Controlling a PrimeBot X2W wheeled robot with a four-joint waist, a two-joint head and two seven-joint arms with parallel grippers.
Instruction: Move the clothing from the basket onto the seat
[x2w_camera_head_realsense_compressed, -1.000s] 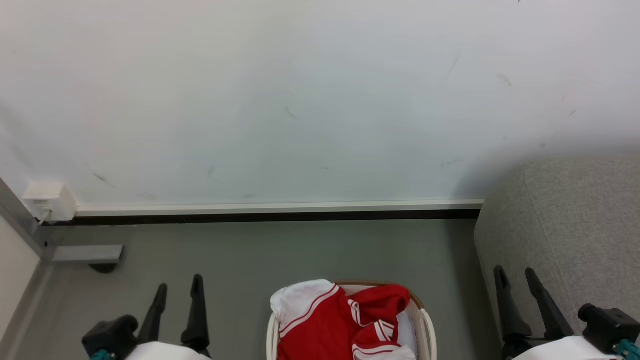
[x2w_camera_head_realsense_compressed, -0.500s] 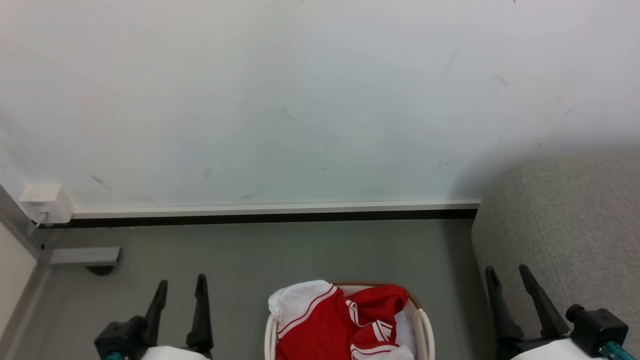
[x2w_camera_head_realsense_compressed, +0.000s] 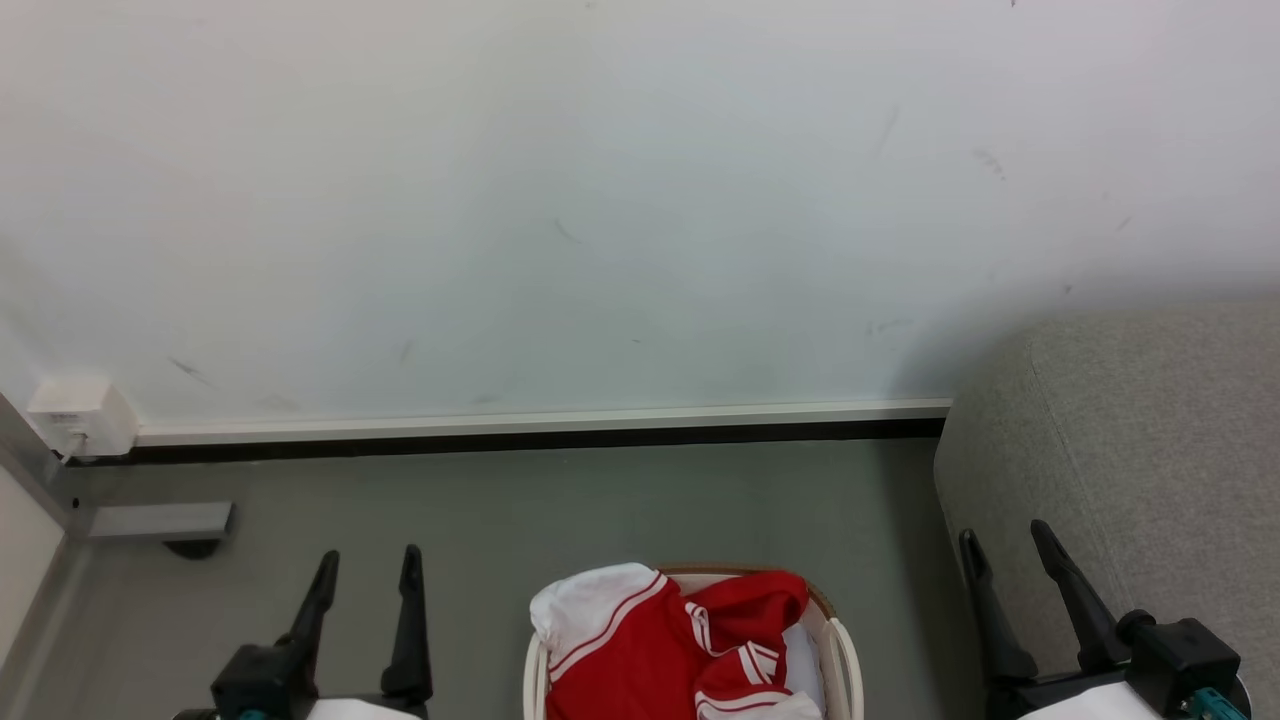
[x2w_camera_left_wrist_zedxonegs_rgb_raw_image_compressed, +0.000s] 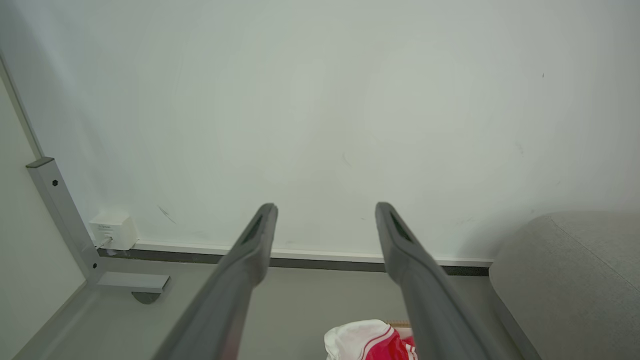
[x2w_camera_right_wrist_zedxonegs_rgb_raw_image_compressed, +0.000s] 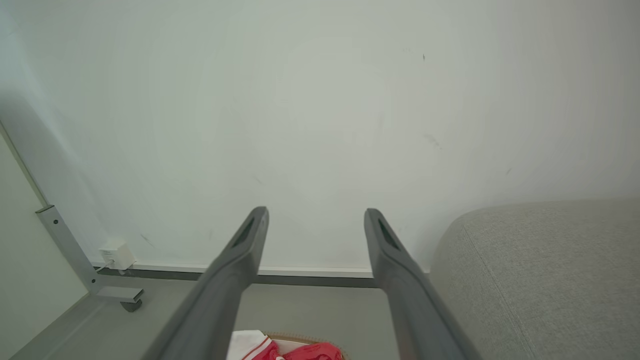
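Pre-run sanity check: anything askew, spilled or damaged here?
Nothing spilled or damaged. The crumpled red fabric garments with white sleeves are heaped in the white plastic laundry basket, one white sleeve bulging over its far-left rim. The pale wall carries a few faint dark scuffs.

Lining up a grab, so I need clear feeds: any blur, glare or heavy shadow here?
Head view: sharp, evenly lit, soft shadow on the wall by the seat. Left wrist view: fingers blur near the lens. Right wrist view: wall darkens at left.
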